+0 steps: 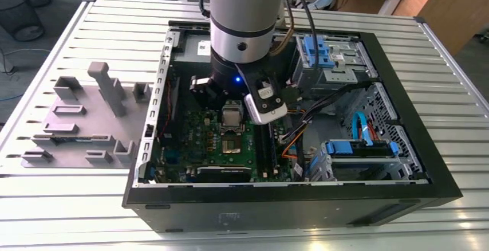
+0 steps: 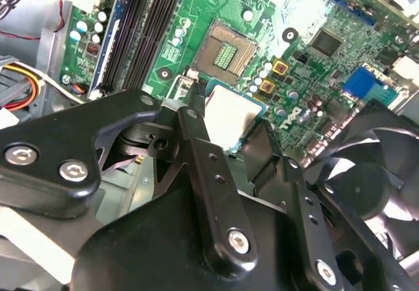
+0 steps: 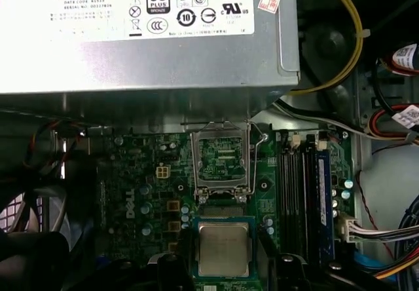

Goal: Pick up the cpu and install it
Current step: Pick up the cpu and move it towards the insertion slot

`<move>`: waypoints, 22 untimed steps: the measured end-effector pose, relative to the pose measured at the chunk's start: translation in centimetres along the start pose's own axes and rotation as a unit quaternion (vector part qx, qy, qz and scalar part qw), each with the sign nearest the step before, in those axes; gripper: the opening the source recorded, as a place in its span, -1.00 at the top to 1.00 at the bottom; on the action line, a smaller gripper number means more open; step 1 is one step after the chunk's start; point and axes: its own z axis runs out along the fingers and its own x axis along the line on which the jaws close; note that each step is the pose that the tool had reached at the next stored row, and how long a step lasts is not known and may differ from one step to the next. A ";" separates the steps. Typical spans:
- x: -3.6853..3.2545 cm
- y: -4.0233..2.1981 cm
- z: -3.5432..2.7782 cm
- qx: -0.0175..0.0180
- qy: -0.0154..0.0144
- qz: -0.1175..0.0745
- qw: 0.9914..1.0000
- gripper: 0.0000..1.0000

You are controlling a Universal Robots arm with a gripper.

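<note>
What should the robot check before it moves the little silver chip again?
1. Small flat square silver-grey cpu gripped between the black metal fingers: ok.
2. Square socket on the green motherboard empty, its pins uncovered: ok.
3. Metal socket lid frame flipped up out of the way: ok.
4. Cpu sitting in the socket: not ok; it is held above the board.
5. Cpu corners lined up with the socket: cannot tell.
</note>
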 end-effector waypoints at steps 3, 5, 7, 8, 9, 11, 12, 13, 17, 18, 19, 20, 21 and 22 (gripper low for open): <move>-0.01 -0.15 0.39 0.000 0.000 0.000 1.000 0.06; -0.01 -0.20 0.60 0.000 0.000 0.000 1.000 0.06; -0.01 -0.25 0.77 0.000 0.000 0.000 1.000 0.06; -0.01 -0.27 0.86 0.000 0.000 0.000 1.000 0.06; 0.00 -0.29 0.95 0.000 0.000 0.000 1.000 0.06; 0.00 -0.33 1.17 0.000 0.000 0.000 1.000 0.06; 0.00 -0.35 1.28 0.000 0.000 0.000 1.000 0.06; 0.00 -0.37 1.39 0.000 0.000 0.000 1.000 0.06; 0.01 -0.39 1.58 0.000 0.000 0.000 1.000 0.06; 0.01 -0.39 1.59 0.000 0.000 0.000 1.000 0.06; 0.01 -0.39 1.60 0.000 0.000 0.000 1.000 0.06; 0.01 -0.39 1.60 0.000 0.000 0.000 1.000 0.06; 0.01 -0.39 1.60 0.000 0.000 0.000 1.000 0.06; 0.02 -0.40 1.63 0.000 0.000 0.000 1.000 0.06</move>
